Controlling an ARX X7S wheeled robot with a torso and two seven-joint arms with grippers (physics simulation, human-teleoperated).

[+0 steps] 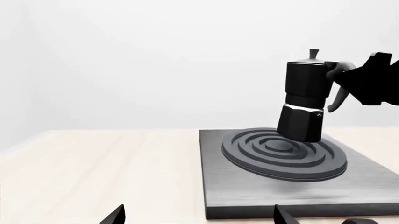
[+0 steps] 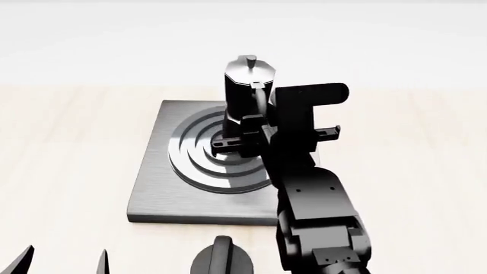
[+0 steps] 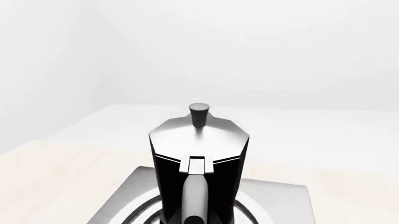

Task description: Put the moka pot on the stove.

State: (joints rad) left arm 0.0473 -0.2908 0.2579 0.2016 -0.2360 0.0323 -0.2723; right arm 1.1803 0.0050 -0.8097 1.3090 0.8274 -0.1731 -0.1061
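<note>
Right gripper (image 1: 349,81): closed round the curved handle of the moka pot (image 1: 303,95); the fingers themselves are hard to make out against the black arm.
Moka pot position: held out just ahead of the right gripper, tilted slightly, its base over the right part of the stove's (image 1: 249,198) rings; whether the base touches the rings cannot be told.
Left gripper (image 1: 196,215): only two dark fingertips show, set well apart, holding nothing; the stove lies just ahead of them.
Pot make: black faceted body with pinched waist, silver faceted lid, small knob on top.
Stove make: flat square grey metal plate, raised dark concentric rings.
Table (image 2: 68,148): pale wood grain.
Black knob (image 2: 223,260): short, round, beside the right arm, cut by the frame edge.
Hidden: the right arm covers the stove's right part in the head view.
</note>
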